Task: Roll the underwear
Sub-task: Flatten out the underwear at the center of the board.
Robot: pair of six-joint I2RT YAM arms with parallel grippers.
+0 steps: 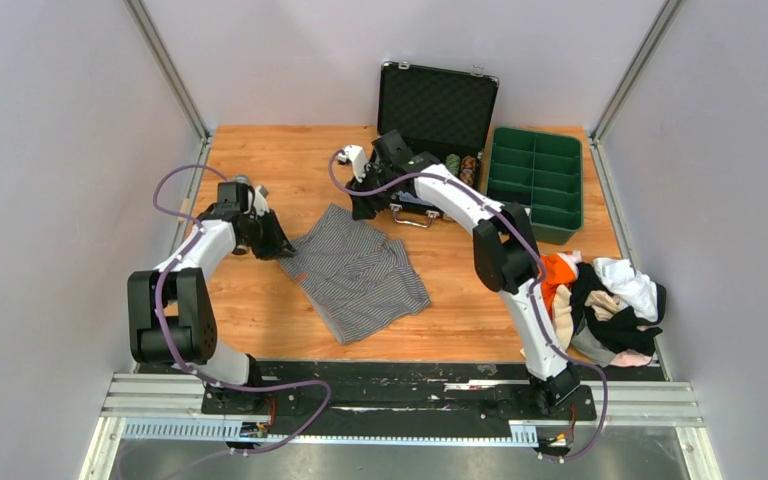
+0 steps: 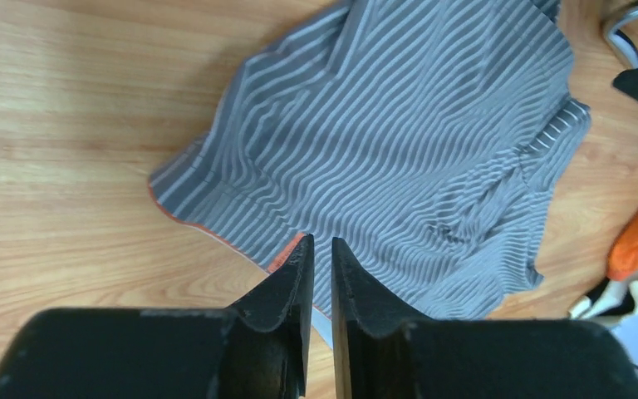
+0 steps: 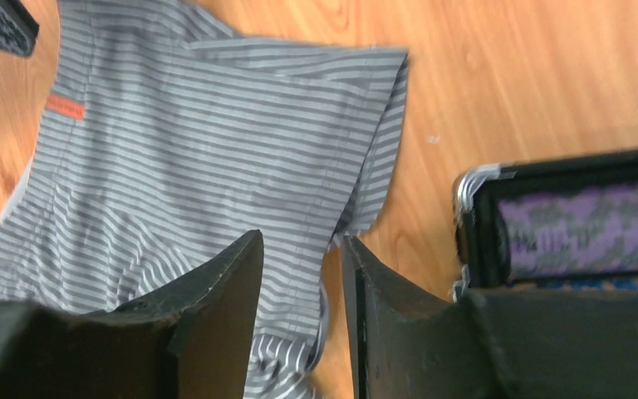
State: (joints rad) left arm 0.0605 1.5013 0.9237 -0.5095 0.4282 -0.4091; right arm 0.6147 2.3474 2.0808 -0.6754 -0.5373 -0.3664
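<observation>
The grey-and-white pinstriped underwear lies spread flat on the wooden table, its waistband edged in orange. My left gripper is at its left edge. In the left wrist view that gripper is nearly closed, empty above the waistband edge of the striped cloth. My right gripper is at the garment's far corner. In the right wrist view it stands open, its fingers straddling the hem of the striped cloth. More underwear, orange, white, black and beige, is heaped at the right edge.
An open black case stands at the back, just right of my right gripper, its rim close by in the right wrist view. A green compartment tray sits beside it. Grey walls close in both sides.
</observation>
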